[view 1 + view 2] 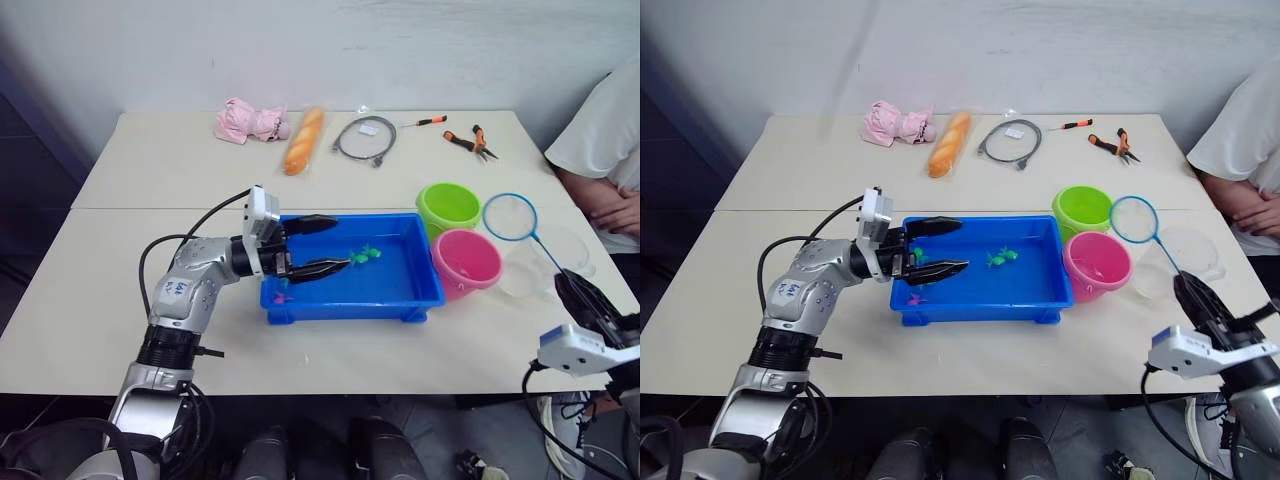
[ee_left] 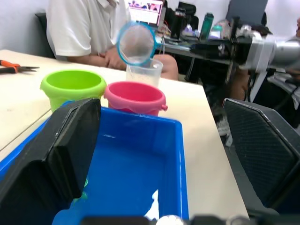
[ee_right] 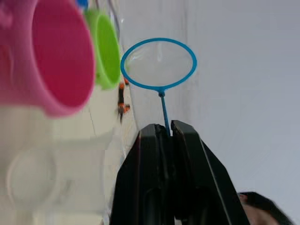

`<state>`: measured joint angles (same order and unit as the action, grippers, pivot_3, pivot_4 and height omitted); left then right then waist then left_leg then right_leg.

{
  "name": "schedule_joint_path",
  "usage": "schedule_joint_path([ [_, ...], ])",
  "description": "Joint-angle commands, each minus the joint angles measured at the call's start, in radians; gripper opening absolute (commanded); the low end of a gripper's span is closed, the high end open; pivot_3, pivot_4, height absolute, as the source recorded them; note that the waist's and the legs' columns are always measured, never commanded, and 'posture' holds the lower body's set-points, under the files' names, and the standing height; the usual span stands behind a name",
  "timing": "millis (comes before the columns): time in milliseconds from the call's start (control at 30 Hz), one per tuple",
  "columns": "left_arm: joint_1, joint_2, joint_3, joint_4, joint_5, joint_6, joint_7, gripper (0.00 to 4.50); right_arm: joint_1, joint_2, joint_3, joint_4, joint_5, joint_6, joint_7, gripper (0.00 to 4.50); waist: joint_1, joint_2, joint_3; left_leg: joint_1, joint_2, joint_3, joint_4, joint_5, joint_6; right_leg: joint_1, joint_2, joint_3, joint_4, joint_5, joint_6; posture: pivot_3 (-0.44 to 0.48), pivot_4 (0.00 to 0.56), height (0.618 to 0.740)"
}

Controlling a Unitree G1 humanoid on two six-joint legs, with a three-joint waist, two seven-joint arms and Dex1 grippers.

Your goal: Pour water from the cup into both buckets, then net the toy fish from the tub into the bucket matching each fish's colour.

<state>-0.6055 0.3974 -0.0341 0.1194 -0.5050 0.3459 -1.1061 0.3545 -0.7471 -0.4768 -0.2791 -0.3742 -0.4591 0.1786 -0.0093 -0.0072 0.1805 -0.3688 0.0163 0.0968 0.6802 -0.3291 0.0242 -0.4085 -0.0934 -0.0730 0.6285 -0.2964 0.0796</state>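
Right gripper (image 3: 168, 136) grips the net (image 1: 510, 217); left gripper (image 1: 322, 245) gapes over the tub (image 1: 420, 300) (fish (image 1: 364, 255) left inside).

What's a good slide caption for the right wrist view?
Right gripper shut on the net handle, hoop raised beside the pink bucket and green bucket.

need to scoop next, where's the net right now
Held in the right gripper on the robot's right, the net has its hoop raised beside the green bucket.

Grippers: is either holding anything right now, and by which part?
The right gripper holds the blue-rimmed round mesh net by the lower end of its thin handle, jaws shut on it. The left gripper is open above the blue rectangular plastic tub, holding nothing.
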Motion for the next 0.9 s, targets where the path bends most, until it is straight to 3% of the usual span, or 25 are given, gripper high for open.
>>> schedule_joint_path([
  [33,0.043,0.080,0.051,-0.047,-0.016,-0.014,-0.055,4.47,-0.048,-0.049,0.078,-0.127,0.384,0.162,0.237,0.00,-0.003,0.000,0.000,0.000,0.000,0.000,0.000,0.000,0.000,0.000,0.000,0.000,0.000,0.000,0.000,0.000,0.150,0.738],
  [133,0.101,0.178,0.095,-0.026,0.004,-0.063,-0.107,4.47,-0.111,-0.128,0.176,-0.249,0.652,0.382,0.425,0.00,-0.004,0.000,0.000,0.000,0.001,-0.001,0.000,0.000,0.001,0.000,0.000,-0.001,0.000,0.000,0.000,0.000,0.150,0.738],
  [333,0.152,0.334,0.117,0.047,0.047,-0.128,-0.198,4.47,-0.306,-0.257,0.359,-0.278,0.763,0.754,0.582,0.00,0.011,0.000,0.000,-0.002,0.000,-0.003,0.001,-0.003,0.005,0.000,-0.004,-0.002,-0.001,0.000,0.000,0.000,0.150,0.738],
  [400,0.167,0.373,0.106,0.059,0.072,-0.157,-0.227,4.47,-0.422,-0.239,0.454,-0.256,0.762,0.856,0.598,0.00,0.009,0.000,0.000,-0.003,-0.001,-0.004,0.001,-0.003,0.006,0.000,-0.006,-0.003,-0.002,0.000,-0.001,0.000,0.150,0.738],
  [567,0.167,0.374,0.122,0.059,0.066,-0.149,-0.205,4.47,-0.648,-0.169,0.635,-0.178,0.654,0.928,0.629,0.00,0.007,0.000,0.000,-0.005,-0.001,-0.004,0.000,-0.004,0.006,-0.003,-0.008,-0.004,-0.002,0.000,-0.001,0.000,0.150,0.738],
  [900,0.172,0.376,0.111,0.046,0.085,-0.149,-0.190,4.47,-0.872,-0.156,0.804,-0.078,0.585,1.074,0.806,0.00,0.005,0.000,0.000,-0.007,-0.002,-0.002,0.001,-0.005,0.007,-0.005,-0.008,-0.005,-0.002,0.000,-0.001,0.000,0.150,0.738],
])
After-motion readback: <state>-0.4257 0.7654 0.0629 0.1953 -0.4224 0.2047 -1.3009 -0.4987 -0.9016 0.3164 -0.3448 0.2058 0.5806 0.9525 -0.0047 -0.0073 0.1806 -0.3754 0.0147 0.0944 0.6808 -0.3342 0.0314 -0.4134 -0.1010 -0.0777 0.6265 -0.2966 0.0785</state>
